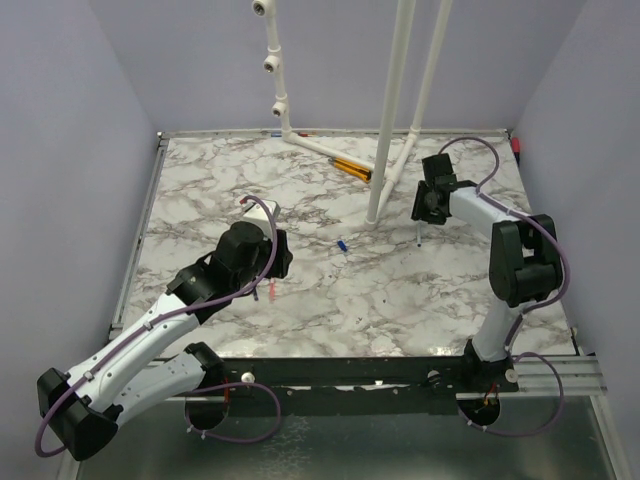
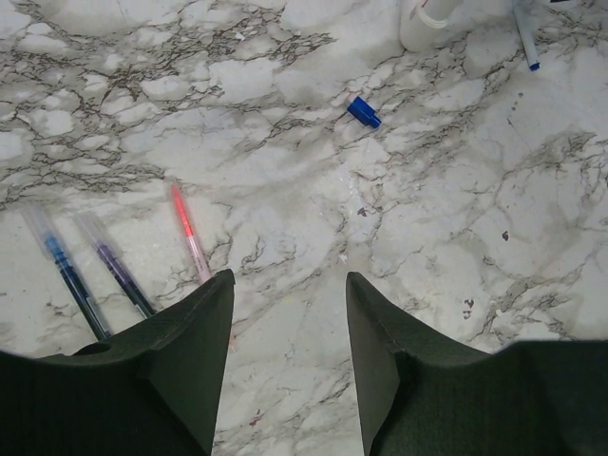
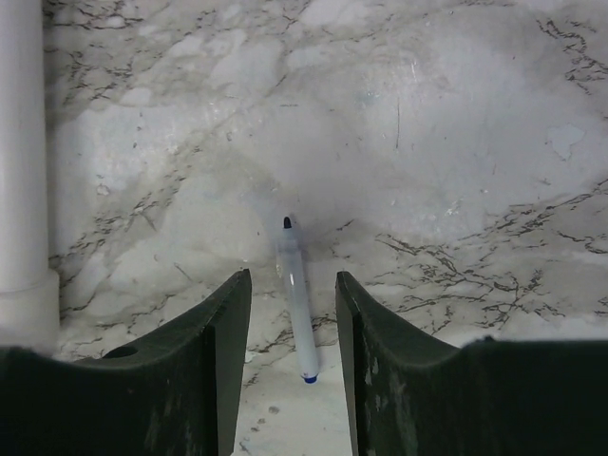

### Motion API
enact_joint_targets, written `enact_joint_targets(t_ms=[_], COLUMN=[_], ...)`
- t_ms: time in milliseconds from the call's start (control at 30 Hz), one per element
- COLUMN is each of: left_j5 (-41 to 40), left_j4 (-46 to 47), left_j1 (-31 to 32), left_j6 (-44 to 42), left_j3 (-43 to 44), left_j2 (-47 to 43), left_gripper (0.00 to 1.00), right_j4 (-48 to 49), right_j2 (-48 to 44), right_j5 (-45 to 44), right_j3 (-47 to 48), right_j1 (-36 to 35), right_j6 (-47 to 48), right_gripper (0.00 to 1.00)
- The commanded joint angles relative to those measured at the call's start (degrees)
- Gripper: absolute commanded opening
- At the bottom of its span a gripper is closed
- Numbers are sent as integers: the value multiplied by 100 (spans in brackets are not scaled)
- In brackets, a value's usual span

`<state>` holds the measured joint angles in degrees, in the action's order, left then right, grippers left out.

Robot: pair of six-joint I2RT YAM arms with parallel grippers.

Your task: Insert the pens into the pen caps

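Where the right gripper (image 3: 293, 277) points down at the marble table (image 3: 456, 142), its fingers (image 3: 223, 342) stand released either side of a clear pen (image 3: 296, 313), neither touching it; the pen lies flat just right of the white pipe (image 3: 21, 152), dark tip far, blue end near. Left gripper (image 2: 288, 285) likewise spread, nothing between its fingers (image 2: 195, 342); pink pen (image 2: 187, 228) lies just beside its left fingertip, blue pen (image 2: 68, 274) and dark pen (image 2: 119, 271) side by side further left. Blue cap (image 2: 363, 111) sits alone, far and slightly right of that gripper, apart from the pens.
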<state>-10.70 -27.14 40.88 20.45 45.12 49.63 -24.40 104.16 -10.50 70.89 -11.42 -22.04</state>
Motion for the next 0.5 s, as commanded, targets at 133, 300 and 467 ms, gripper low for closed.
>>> enact_joint_targets(t_ms=[133, 300, 467], left_j5=[-160, -169, -169], left_j4=[33, 28, 33], left_j1=[-15, -8, -11], left_j6=[-40, -37, -48], left_j3=[-100, -100, -100], left_j2=[-78, -59, -58], left_gripper=[52, 52, 52], right_j4=[44, 59, 80], right_j2=[492, 568, 622], right_j5=[258, 244, 155], right_j3=[132, 103, 22], right_j1=[86, 84, 81], right_j6=[66, 64, 64], right_gripper=[43, 38, 34])
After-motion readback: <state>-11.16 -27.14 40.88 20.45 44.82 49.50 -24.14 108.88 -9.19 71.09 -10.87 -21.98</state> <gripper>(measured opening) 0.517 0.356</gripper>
